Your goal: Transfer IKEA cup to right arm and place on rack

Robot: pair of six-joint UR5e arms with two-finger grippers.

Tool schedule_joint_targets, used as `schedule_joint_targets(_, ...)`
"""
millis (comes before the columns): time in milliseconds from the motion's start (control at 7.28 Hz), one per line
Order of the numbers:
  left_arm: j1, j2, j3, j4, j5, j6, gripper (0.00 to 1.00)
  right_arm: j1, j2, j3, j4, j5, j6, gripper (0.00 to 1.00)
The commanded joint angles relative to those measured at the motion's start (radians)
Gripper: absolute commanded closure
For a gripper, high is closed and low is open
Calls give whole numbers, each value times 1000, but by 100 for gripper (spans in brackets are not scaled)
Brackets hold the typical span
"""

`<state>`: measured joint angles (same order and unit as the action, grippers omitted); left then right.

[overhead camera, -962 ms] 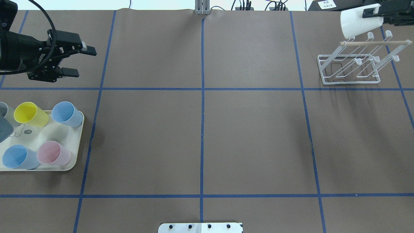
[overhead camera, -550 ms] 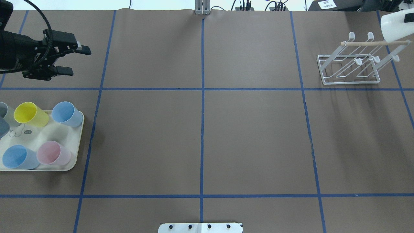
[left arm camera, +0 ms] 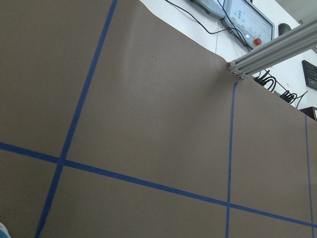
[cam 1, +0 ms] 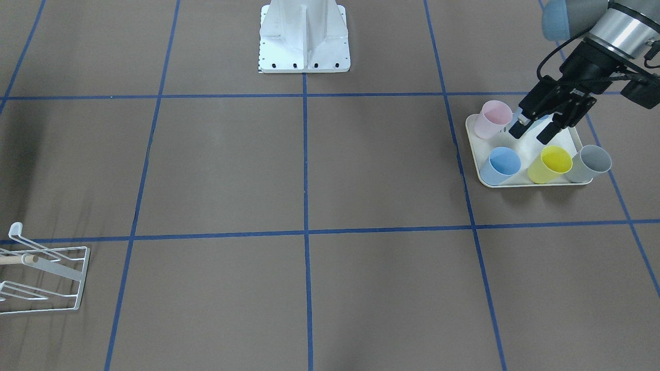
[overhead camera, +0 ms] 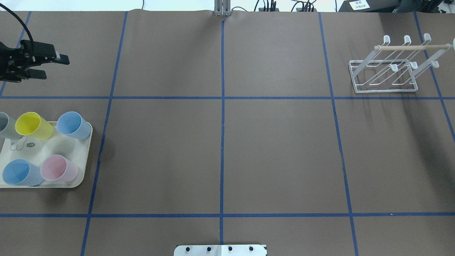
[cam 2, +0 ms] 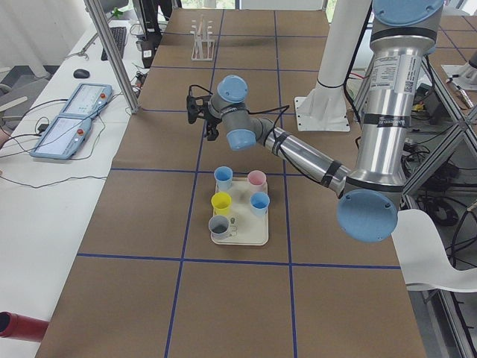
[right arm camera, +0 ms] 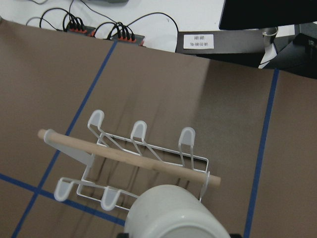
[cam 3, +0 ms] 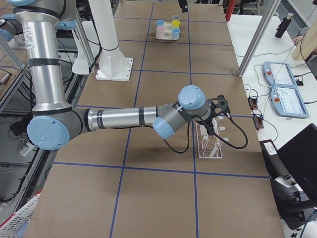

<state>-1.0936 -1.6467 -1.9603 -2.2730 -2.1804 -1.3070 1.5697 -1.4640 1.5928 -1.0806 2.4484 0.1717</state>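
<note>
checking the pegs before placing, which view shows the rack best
The overhead exterior view: the whole rack sits in frame with nothing in front of it. The right wrist-mounted view is closer, but the white cup covers part of it. The front-facing view crops it at the edge, and both side views show it small.

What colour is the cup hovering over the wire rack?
White. The cup shows best in the right wrist view, just above the rack.

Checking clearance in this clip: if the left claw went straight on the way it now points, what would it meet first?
Probably only the bare brown table paper: the left claw is open, and its wrist view shows nothing nearer. Depth is unclear.
</note>
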Motion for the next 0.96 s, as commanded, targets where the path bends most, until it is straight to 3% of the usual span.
schedule_joint_targets(0,-17,12,-8,58,-1,84,0,-29,4,16,-186,-22,-118,90)
schedule_joint_targets(824,-15,18,-22,58,4,83,0,-105,37,9,-222,-88,-113,90)
